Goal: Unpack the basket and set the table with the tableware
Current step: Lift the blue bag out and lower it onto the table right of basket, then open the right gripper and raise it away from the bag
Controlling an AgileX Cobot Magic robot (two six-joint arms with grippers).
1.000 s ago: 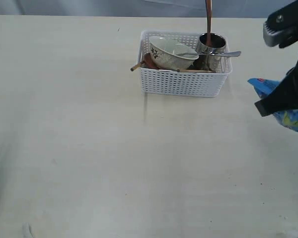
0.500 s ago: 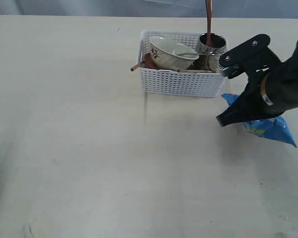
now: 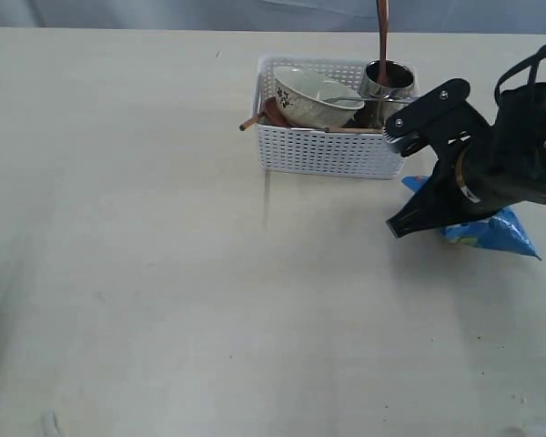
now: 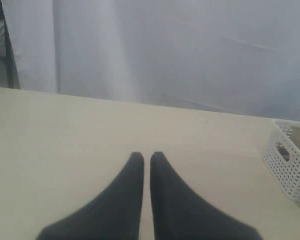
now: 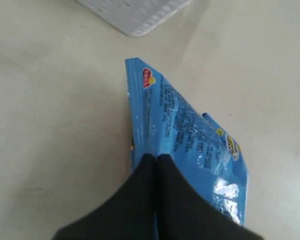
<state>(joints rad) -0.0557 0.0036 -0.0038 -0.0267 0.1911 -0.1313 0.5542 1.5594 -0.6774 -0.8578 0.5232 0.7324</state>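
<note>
Right pincer (image 5: 154,158) drew closer to basket (image 3: 332,151), pinching snack bag (image 5: 190,131) | left pincer (image 4: 146,156) pressed together

Soft even light, faint shadows on table (image 3: 164,273), glare on snack bag (image 5: 224,189)

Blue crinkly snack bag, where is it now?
In the exterior view the crinkly blue snack bag is on the right, at the tip of the right gripper, just off the near right corner of the small white plastic basket.
</note>
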